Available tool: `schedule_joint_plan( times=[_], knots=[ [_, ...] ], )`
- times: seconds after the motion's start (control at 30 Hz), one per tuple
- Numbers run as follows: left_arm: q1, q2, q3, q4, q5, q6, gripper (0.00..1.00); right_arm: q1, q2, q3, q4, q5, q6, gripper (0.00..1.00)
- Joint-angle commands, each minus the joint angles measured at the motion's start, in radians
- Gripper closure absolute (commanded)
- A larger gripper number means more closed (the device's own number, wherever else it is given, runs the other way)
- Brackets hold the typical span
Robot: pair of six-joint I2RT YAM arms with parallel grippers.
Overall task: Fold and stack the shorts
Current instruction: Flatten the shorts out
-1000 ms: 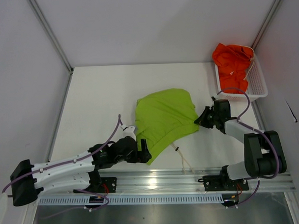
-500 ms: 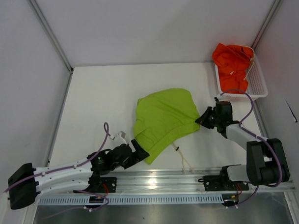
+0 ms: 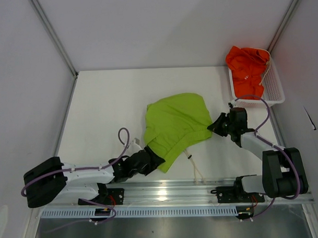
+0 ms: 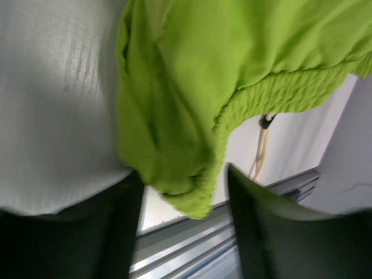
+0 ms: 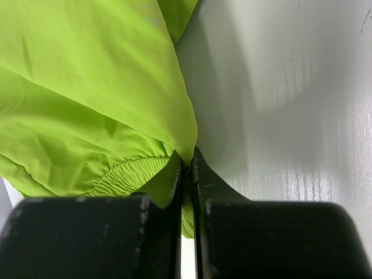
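Lab cell: white panels [image 3: 161, 30], aluminium rail [image 3: 172, 194].

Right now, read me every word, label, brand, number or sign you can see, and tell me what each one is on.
No text can be read in any view.
On the bright orange-red fabric shorts in the white plastic mesh basket: small white marks, too small to read.
On the lime green fabric shorts: no print or label showing.

arms [image 3: 82, 176]: white shells, black joints | cables [image 3: 122, 136]: purple, looped
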Motion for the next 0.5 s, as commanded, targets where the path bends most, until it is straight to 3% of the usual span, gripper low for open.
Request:
schedule_joint_plan(
  times=[0.0,0.07,0.13,0.17,0.23,0.47],
  knots=[
    [-0.005,0.054,0.018,0.048,0.011,-0.023,0.47,0.006,-0.029,-0.004,0.037,0.002,0.015,1.00],
    [-0.004,0.036,0.053,-0.021,-0.029,0.010,0.65,0.006,-0.042,-0.002,0.029,0.010,0.014,1.00],
    [0.010,0.006,0.092,-0.105,-0.095,0.058,0.76,0.008,-0.057,-0.002,0.019,0.018,0.015,1.00],
    [0.024,-0.010,0.104,-0.136,-0.106,0.086,0.88,0.008,-0.063,0.004,-0.003,0.013,0.018,1.00],
    [0.083,-0.069,0.144,-0.187,-0.089,0.197,1.00,0.011,-0.078,0.016,-0.044,-0.017,0.029,1.00],
    [0.281,-0.241,0.359,-0.415,0.029,0.603,1.00,0.039,-0.294,0.206,-0.424,-0.137,0.015,1.00]
  ],
)
